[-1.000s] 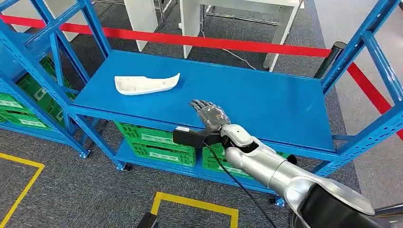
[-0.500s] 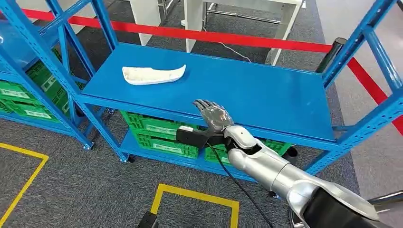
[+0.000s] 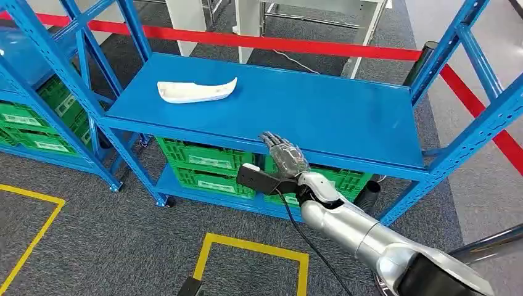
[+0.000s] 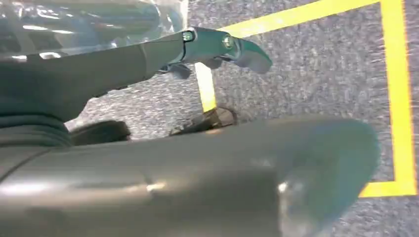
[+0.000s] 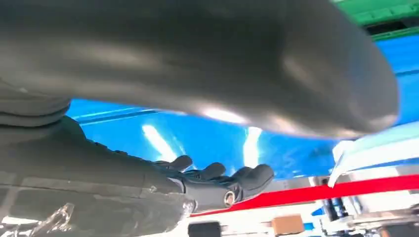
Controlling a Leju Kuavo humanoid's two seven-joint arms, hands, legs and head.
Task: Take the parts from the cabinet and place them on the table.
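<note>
Fingers of the right hand spread, holding nothing, over the front edge of the blue shelf. White part lies at its far left, well apart, bare shelf between. Blue uprights flank it; green crates sit below. Left hand's fingers extended over floor, holding nothing.

The blue shelf lies bare from its right end across to the white part, which rests near the shelf's far left corner. The right hand, fingers spread and holding nothing, hovers at the shelf's front edge. Slanted blue uprights flank the shelf's ends; green crates sit beneath it.
</note>
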